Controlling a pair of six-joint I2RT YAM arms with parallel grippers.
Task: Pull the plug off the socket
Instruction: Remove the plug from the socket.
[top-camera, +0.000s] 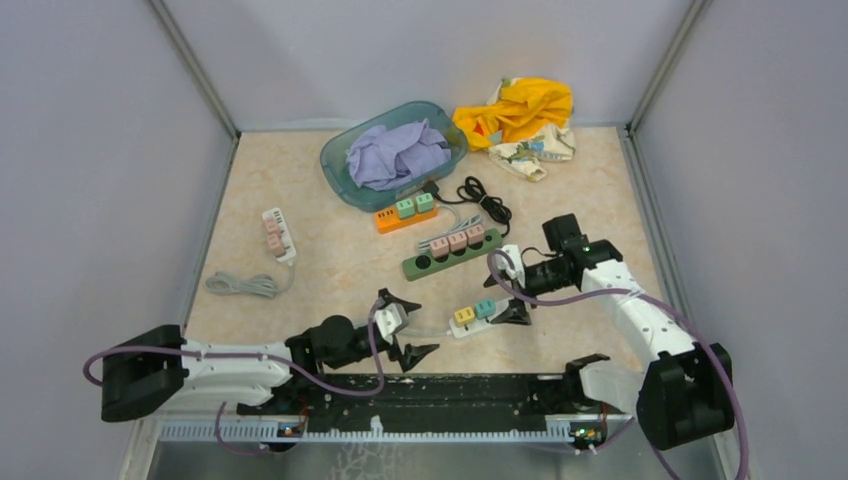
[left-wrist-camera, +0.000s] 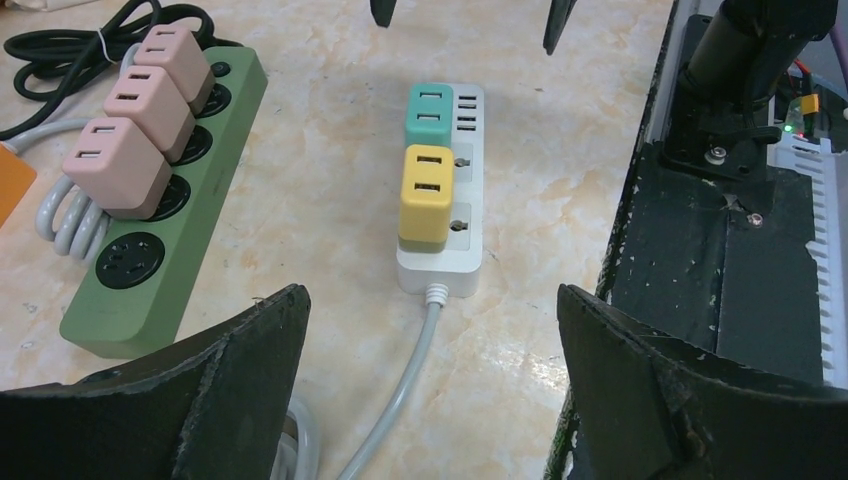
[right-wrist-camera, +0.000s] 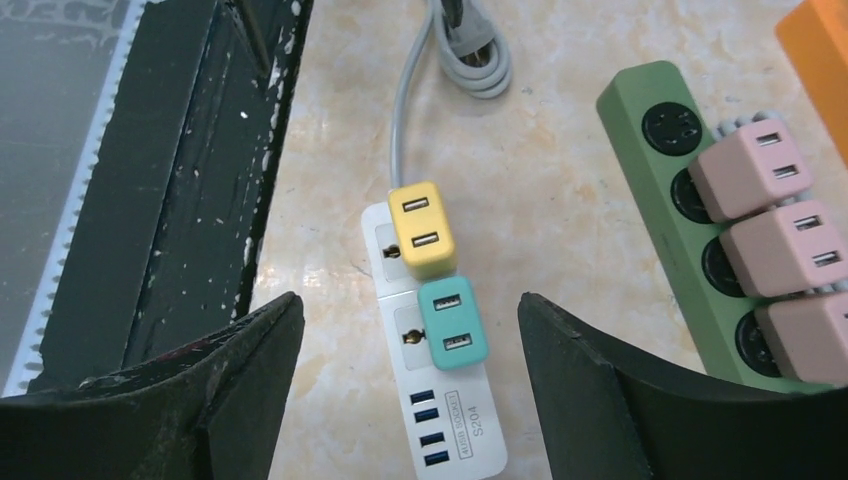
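Teal plug (right-wrist-camera: 452, 325) in white socket (right-wrist-camera: 455, 445), just ahead of spread right hand (right-wrist-camera: 408, 305)

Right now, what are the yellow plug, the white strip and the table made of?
Yellow plug: looks like hard plastic, matte, smooth with rounded edges. White strip: also plastic, slightly glossy, with moulded holes. Table: marble-patterned top with soft glare; real stone or printed laminate, I cannot tell.

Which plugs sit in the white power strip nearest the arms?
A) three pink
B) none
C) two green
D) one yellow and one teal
D: the white power strip carries a yellow plug and a teal plug; the pink plugs are on the green strip.
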